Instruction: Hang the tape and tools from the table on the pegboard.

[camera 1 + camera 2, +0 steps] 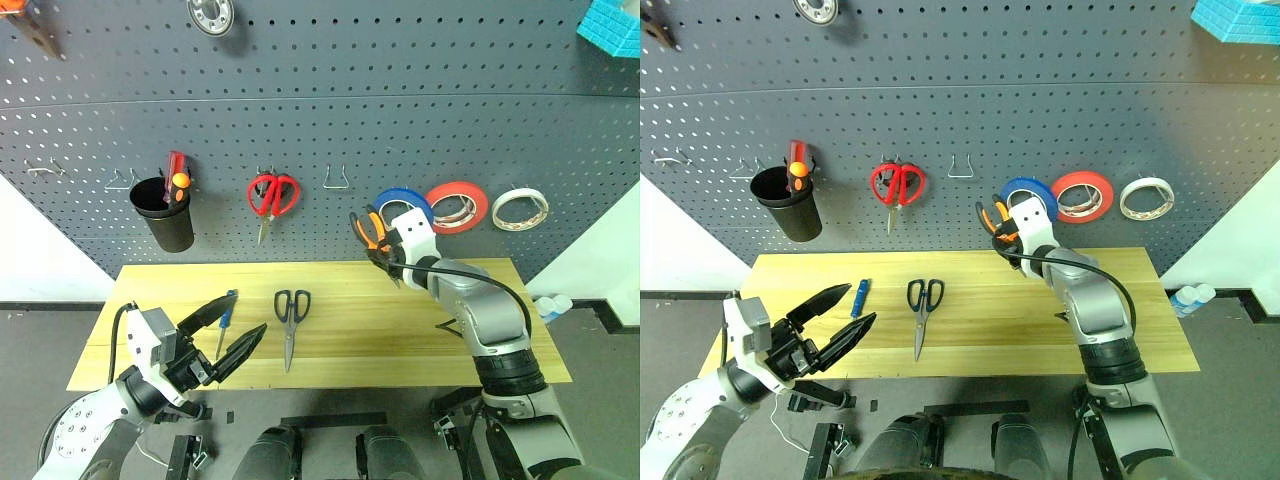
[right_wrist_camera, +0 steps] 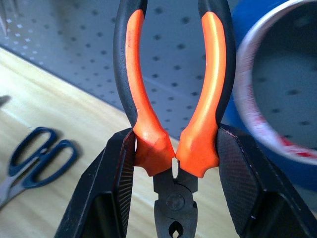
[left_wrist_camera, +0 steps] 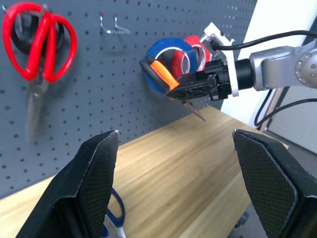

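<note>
Dark grey pegboard (image 1: 330,100) across the far wall, light wood table (image 1: 400,330) below. Blue tape (image 1: 400,200) already hung at right. Right gripper (image 2: 173,148) raised near the board, clamped on the orange pliers (image 1: 370,232) low on the handles, handles up, nose down. Left gripper (image 1: 228,335) wide, empty, at the near left edge. Dark-handled scissors (image 1: 291,318) and blue screwdriver (image 1: 227,312) flat on the table. Risks judged: handles catching the tape roll just beside; pliers missing the empty hook (image 1: 336,180) further left and dropping.
</note>
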You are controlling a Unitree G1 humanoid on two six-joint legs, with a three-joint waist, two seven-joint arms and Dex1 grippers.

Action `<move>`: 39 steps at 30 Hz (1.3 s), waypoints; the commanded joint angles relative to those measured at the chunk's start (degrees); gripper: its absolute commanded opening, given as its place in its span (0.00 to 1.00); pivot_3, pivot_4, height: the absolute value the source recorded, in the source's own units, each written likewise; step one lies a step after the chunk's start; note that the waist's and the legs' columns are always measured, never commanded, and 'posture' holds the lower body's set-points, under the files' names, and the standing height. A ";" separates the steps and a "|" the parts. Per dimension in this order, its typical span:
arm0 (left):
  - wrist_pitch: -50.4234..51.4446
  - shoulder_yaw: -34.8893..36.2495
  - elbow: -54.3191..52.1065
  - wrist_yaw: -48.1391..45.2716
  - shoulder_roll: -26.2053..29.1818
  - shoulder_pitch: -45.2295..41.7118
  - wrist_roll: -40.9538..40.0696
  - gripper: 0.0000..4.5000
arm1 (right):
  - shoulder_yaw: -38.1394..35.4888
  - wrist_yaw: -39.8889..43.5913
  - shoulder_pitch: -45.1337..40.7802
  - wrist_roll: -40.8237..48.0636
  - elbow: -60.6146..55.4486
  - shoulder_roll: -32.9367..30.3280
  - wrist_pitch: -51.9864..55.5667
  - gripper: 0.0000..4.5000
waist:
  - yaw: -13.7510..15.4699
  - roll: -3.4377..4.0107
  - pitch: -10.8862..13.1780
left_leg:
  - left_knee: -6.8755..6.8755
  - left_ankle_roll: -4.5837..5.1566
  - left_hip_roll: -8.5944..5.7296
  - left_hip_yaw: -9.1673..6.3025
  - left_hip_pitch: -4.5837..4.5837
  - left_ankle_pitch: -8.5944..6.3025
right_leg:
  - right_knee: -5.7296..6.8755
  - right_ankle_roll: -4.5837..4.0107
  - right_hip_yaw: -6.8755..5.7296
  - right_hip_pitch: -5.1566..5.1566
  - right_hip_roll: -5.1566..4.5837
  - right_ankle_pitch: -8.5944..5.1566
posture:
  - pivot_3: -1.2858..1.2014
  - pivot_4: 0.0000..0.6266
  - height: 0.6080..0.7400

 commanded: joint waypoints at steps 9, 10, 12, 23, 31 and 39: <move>-2.00 0.34 2.56 -0.59 -0.03 -2.83 0.58 0.85 | -2.45 6.53 -0.06 5.01 -3.56 -1.49 -6.83 0.46 | 0.13 0.39 -1.06 | -0.07 0.19 0.26 -0.06 0.03 0.34 | 0.01 -0.22 0.02 -0.03 0.32 0.55 | 0.52 0.02 0.82; -1.85 0.35 2.85 -0.62 0.05 -3.31 0.48 0.85 | -2.82 7.60 0.42 6.18 -4.56 -1.56 -7.17 0.46 | 0.20 0.42 -1.09 | -0.08 0.21 0.26 -0.06 0.04 0.42 | 0.01 -0.21 0.02 -0.03 0.32 0.62 | 0.52 0.02 0.82; -1.71 0.33 3.53 -0.86 0.19 -4.11 0.45 0.85 | -3.66 9.25 1.20 8.47 -6.31 -1.44 -7.74 0.46 | 0.33 0.43 -1.15 | -0.09 0.22 0.27 -0.07 0.05 0.55 | 0.01 -0.22 0.02 -0.03 0.34 0.77 | 0.52 0.02 0.82; -1.35 -0.21 5.37 -1.81 0.42 -6.41 0.54 0.85 | -8.97 8.04 -0.19 16.93 -10.43 3.87 -13.50 0.46 | 1.75 0.56 -1.39 | -0.12 0.25 0.31 -0.07 0.13 1.02 | -0.02 -0.38 0.05 -0.20 0.41 1.11 | 0.52 0.00 0.82; -0.84 -0.38 5.69 -2.16 0.64 -6.95 0.35 0.85 | -6.50 2.46 -5.64 13.52 -5.21 10.62 -23.00 0.46 | 1.49 0.64 -1.48 | -0.26 0.16 0.38 -0.07 0.14 1.15 | -0.02 -0.47 0.13 -0.32 0.53 1.20 | 0.52 0.01 0.82; 0.22 -0.23 4.40 -2.17 0.85 -6.29 -0.30 0.85 | -3.03 -1.58 -13.62 7.64 7.96 18.01 -37.99 0.46 | 1.49 0.64 -1.48 | -0.86 -0.05 0.46 -0.04 0.19 1.58 | -0.04 -0.70 0.18 -0.54 0.64 1.37 | 0.53 0.04 0.82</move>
